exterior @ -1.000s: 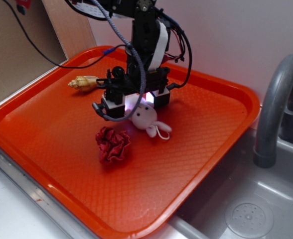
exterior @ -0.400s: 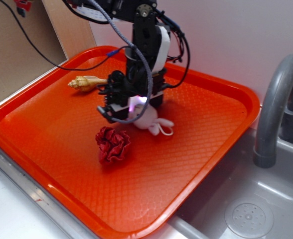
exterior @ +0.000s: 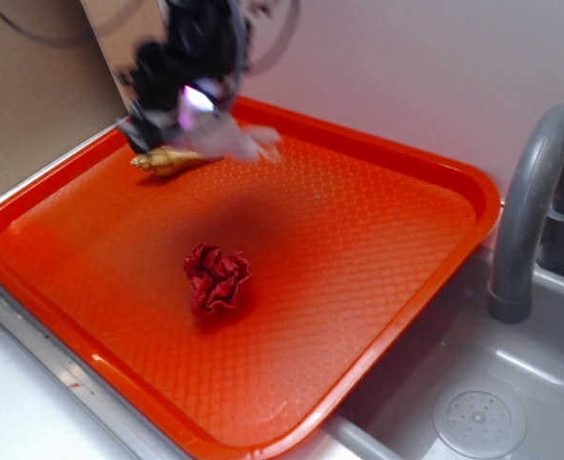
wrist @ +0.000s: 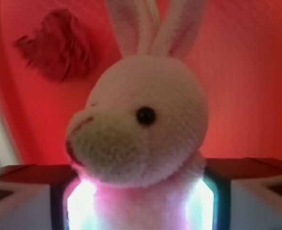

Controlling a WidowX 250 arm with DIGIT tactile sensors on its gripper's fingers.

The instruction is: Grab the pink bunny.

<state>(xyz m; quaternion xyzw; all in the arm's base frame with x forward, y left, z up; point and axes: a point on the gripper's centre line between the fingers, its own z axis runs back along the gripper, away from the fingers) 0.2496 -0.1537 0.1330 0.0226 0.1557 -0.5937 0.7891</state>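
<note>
My pincer (exterior: 205, 120) is clenched around the small pale-pink plush bunny (wrist: 141, 129), carried clear above the orange plastic tray (exterior: 397, 220), so the grab looks done.

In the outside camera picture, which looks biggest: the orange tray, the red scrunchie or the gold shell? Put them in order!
1. Orange tray, biggest by far.
2. Red scrunchie.
3. Gold shell, which looks smallest, but it lies farther from the camera and is partly hidden, so that is unsure.
</note>
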